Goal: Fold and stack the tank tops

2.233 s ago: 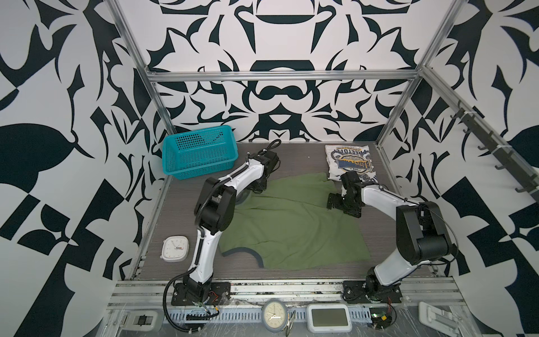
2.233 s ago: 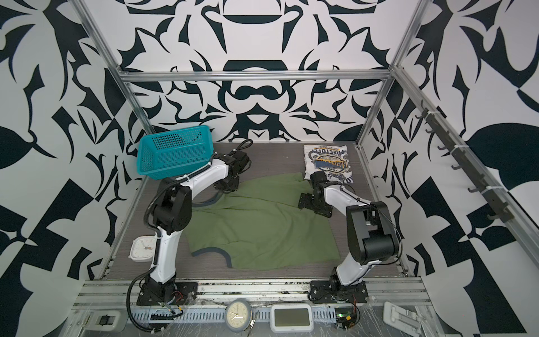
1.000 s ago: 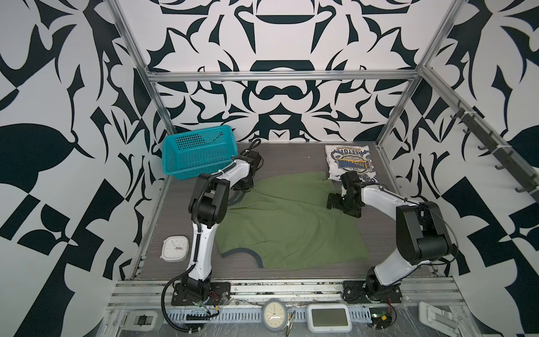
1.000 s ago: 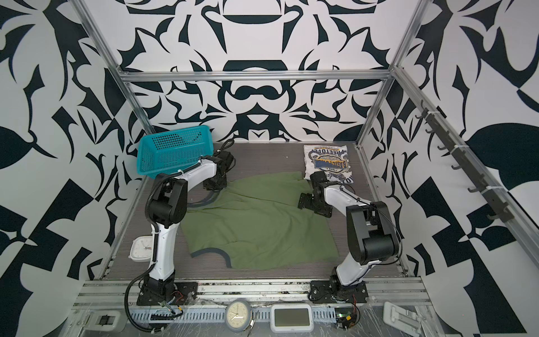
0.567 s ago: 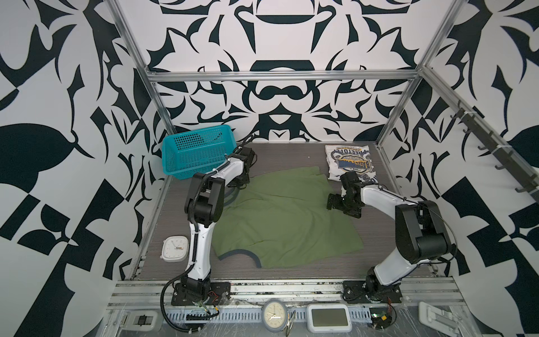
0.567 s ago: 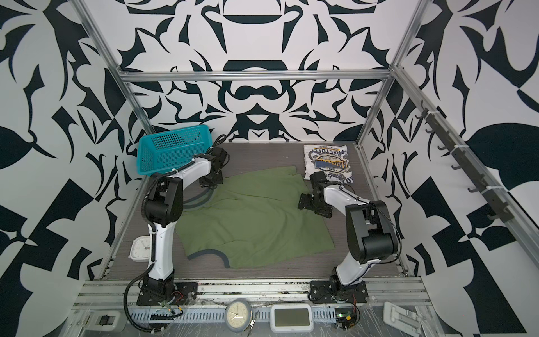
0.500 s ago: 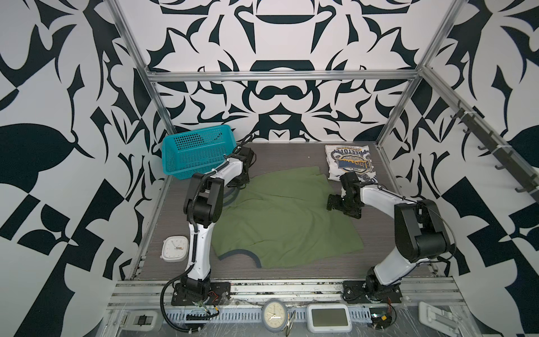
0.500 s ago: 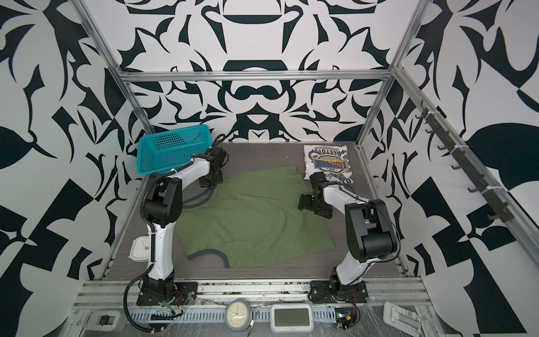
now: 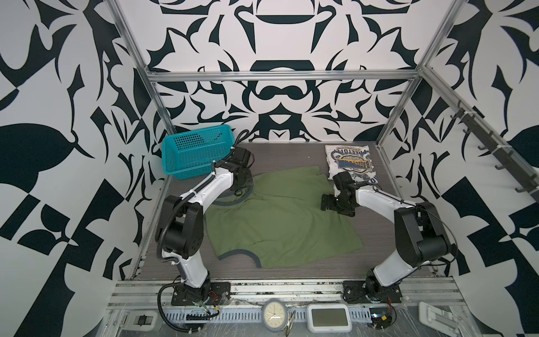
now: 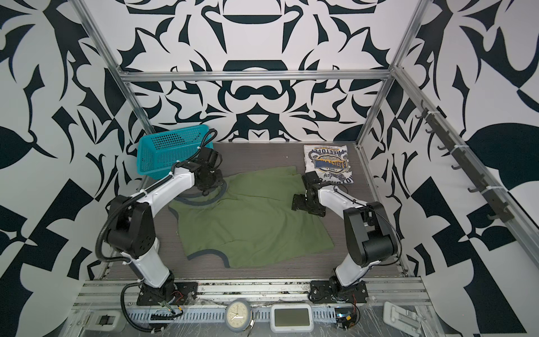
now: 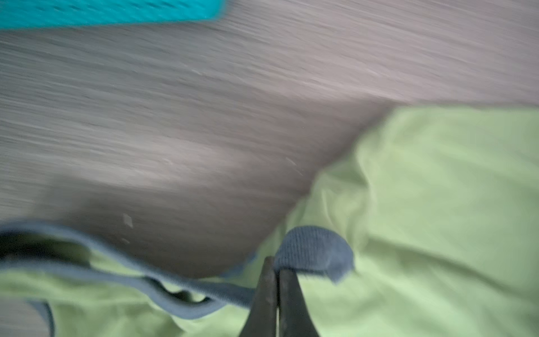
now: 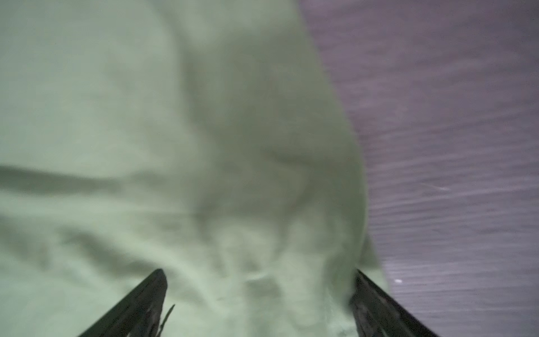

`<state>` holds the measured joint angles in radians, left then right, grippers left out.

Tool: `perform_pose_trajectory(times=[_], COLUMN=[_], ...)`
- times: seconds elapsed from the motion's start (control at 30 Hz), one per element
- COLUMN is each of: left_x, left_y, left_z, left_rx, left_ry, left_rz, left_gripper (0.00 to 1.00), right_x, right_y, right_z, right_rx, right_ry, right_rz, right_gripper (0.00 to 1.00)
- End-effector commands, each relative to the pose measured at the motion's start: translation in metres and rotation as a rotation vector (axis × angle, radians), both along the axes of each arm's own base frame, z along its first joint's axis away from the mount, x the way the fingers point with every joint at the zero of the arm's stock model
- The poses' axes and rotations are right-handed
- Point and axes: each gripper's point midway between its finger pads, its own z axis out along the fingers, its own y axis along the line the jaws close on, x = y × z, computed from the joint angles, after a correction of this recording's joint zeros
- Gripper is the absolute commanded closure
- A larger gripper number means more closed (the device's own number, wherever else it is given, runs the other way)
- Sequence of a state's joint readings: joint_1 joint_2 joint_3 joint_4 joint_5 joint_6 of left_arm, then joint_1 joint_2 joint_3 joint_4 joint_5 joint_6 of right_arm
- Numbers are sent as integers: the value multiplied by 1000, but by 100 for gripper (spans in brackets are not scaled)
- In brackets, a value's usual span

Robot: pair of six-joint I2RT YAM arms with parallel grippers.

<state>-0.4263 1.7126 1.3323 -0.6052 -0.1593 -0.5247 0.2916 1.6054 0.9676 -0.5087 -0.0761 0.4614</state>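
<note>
The olive green tank top (image 9: 280, 221) (image 10: 250, 221) lies spread, with wrinkles, over the middle of the table. My left gripper (image 9: 243, 186) (image 11: 275, 270) is at its far left corner, shut on the navy-grey strap trim (image 11: 313, 251). The right gripper (image 9: 337, 204) (image 12: 258, 274) stands open over the top's right edge, its fingers (image 12: 151, 289) straddling bunched green cloth. Folded with its blue-yellow badge up, the white tank top (image 9: 351, 164) (image 10: 329, 167) rests at the far right corner, just behind the right gripper.
A teal mesh basket (image 9: 195, 154) (image 10: 169, 151) stands at the far left corner, close behind the left gripper. A round clock (image 9: 274, 315) and a small white display (image 9: 329, 318) sit on the rail in front of the table.
The left gripper has shut on the strap trim and lifted it a little; the green top has stayed roughly in place. The right gripper has stayed open in nearly the same place.
</note>
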Motion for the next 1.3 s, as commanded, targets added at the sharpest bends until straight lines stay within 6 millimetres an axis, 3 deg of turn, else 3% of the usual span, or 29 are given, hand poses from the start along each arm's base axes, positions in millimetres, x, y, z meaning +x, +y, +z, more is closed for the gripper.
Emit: perform_pose_trajectory(times=[0.0, 0.03, 0.17, 0.27, 0.37, 0.47, 0.63, 0.7, 0.77, 0.87, 0.97, 1.1, 1.2, 1.27], left_x=[-22, -27, -37, -30, -17, -4, 19, 29, 34, 32, 22, -5, -30, -45], left_y=[-36, -43, -51, -25, 12, 43, 73, 77, 81, 86, 86, 71, 45, 17], left_z=[4, 4, -7, -13, -13, -19, -35, -38, -37, -26, -9, 6, -9, -26], left_rx=[-109, -114, -126, -4, 181, 246, 256, 273, 303, 313, 319, 315, 259, 171], left_ry=[15, 15, 39, 20, 4, 34, 71, 80, 89, 69, 28, 12, 64, 128], left_rz=[-103, -123, -153, -78, 20, 116, 212, 224, 240, 277, 271, 214, 132, 48], left_gripper=[100, 100, 100, 100, 100, 97, 92, 83, 67, 52, 39, 36, 39, 44], right_x=[26, 26, 29, 32, 32, 29, 23, 21, 19, 15, 13, 12, 10, 8], right_y=[62, 81, 124, 129, 119, 102, 54, 36, 18, -1, -7, -6, -2, -3], right_z=[57, 64, 74, 71, 69, 67, 51, 41, 27, 13, 4, -5, -16, -25], right_rx=[139, 170, 244, 229, 180, 91, -25, -15, -10, -5, -4, 2, 20, 14], right_ry=[-203, -228, -272, -255, -267, -273, -230, -193, -142, -85, -57, -28, 5, 33], right_rz=[138, 175, 253, 244, 228, 219, 139, 88, 36, -13, -24, -22, -17, -26], right_gripper=[6, 8, 15, 19, 19, 18, 17, 18, 18, 17, 17, 17, 17, 17])
